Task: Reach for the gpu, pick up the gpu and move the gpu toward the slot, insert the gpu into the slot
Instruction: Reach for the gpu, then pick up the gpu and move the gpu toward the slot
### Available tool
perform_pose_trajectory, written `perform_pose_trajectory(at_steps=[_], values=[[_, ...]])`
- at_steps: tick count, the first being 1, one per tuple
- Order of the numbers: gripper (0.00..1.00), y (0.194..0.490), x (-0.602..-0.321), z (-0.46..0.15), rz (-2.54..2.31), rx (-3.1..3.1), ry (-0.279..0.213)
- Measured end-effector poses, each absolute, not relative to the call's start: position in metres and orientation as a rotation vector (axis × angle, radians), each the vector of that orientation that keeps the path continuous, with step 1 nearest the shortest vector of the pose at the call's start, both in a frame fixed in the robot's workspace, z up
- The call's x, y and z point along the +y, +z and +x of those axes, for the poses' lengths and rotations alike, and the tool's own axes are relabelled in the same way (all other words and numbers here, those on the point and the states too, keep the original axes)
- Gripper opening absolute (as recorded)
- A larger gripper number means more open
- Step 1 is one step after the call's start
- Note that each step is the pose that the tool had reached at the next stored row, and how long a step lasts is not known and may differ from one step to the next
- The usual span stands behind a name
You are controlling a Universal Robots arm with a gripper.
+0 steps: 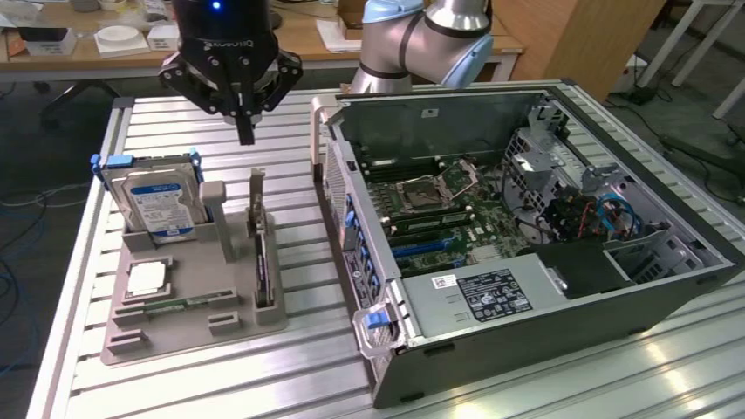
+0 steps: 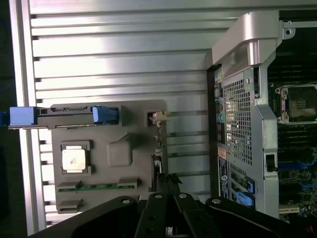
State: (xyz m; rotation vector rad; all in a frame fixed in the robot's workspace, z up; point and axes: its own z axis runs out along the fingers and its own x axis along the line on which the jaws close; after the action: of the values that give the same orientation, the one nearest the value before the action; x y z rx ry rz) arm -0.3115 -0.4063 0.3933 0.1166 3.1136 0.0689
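Up nr gpu (image 1: pixel 264 262) — hand (image 1: pixel 244 131) closed.

Work surface: silver ribbed aluminium table (image 1: pixel 291 375), slats running across the frame, bright glare on them at lower right. Upper edge: light wooden desk (image 1: pixel 305 39) carrying white cardboard boxes (image 1: pixel 122 40). Upper right: orange-brown wooden cabinet panel (image 1: pixel 582 44), white metal table legs (image 1: pixel 695 39), dark grey floor (image 1: pixel 699 113) with black cables (image 1: pixel 686 148).
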Motion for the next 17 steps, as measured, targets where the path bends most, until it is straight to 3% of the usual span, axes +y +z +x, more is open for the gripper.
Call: perform_pose_trajectory(at_steps=[17], values=[[0.11,0.3933,-0.4064,-0.3129,0.117,3.114,0.069]])
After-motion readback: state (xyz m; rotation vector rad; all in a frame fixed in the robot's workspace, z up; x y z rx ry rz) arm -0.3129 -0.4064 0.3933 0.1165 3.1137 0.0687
